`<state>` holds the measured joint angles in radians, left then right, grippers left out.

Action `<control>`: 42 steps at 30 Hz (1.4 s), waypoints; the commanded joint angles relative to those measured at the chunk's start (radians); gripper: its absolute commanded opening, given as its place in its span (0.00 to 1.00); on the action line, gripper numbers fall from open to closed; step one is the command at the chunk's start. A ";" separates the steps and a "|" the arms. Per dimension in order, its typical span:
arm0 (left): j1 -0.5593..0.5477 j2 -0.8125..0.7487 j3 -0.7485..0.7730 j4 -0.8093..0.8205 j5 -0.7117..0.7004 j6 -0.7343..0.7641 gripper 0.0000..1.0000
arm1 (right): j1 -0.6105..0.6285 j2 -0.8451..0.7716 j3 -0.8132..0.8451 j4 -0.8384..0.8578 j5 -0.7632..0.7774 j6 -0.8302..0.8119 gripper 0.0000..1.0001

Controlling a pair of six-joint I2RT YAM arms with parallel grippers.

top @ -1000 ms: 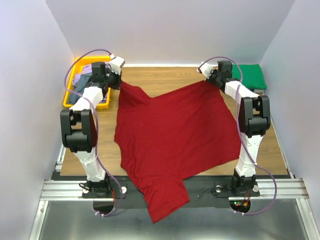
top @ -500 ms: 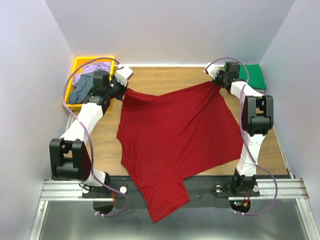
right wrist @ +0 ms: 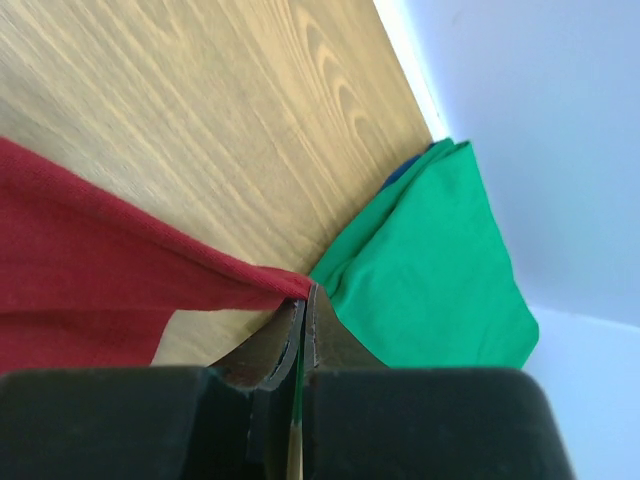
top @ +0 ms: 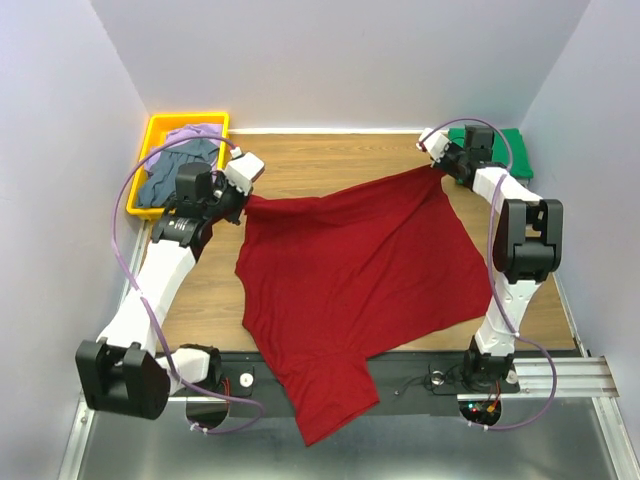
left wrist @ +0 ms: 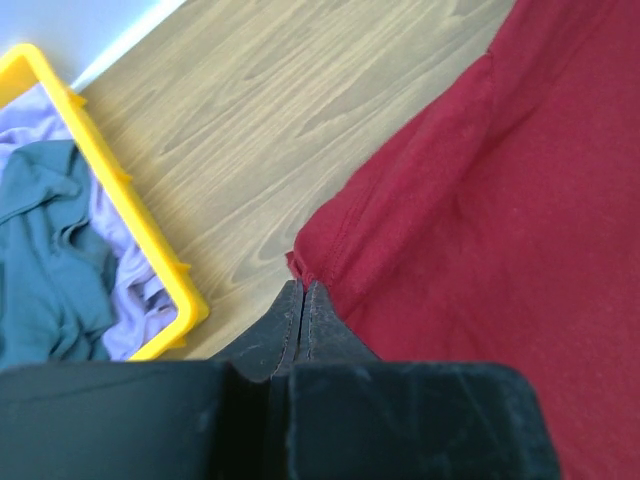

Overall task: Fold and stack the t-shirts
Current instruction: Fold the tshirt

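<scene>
A dark red t-shirt (top: pixel 350 270) lies spread over the table, and its near end hangs off the front edge. My left gripper (top: pixel 244 200) is shut on its far left corner; in the left wrist view the hem corner (left wrist: pixel 312 258) sits right at the shut fingertips of that gripper (left wrist: pixel 303 290). My right gripper (top: pixel 441 168) is shut on the far right corner, and the right wrist view shows the red cloth (right wrist: pixel 120 260) pinched by this gripper (right wrist: pixel 305 292). A folded bright green t-shirt (right wrist: pixel 440 270) lies just beyond it.
A yellow tray (top: pixel 152 135) at the back left holds a grey-blue t-shirt (left wrist: pixel 40 260) and a lavender t-shirt (left wrist: pixel 125 295). The green t-shirt (top: pixel 508 150) sits in the back right corner by the wall. Bare wood (top: pixel 330 160) lies beyond the red t-shirt's far edge.
The left gripper has drawn its corner nearer and the left arm has risen higher. The right gripper has moved right toward the green t-shirt. The shirt's far edge is pulled straighter.
</scene>
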<state>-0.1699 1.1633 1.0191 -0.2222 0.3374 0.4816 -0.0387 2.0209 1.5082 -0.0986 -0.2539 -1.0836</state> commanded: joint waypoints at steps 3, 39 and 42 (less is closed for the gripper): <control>0.000 -0.065 -0.011 -0.014 -0.138 -0.023 0.00 | -0.003 -0.067 0.026 0.030 -0.041 0.014 0.00; -0.333 -0.065 -0.073 -0.580 0.143 0.328 0.00 | -0.046 -0.310 -0.359 -0.059 -0.087 -0.254 0.01; -0.356 -0.048 -0.114 -0.549 0.114 0.324 0.00 | -0.047 -0.317 -0.396 -0.066 -0.085 -0.286 0.01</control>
<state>-0.4965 1.0992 0.9466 -0.7574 0.4801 0.7994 -0.0746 1.7592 1.1439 -0.1596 -0.3172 -1.2903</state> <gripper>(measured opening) 0.025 0.020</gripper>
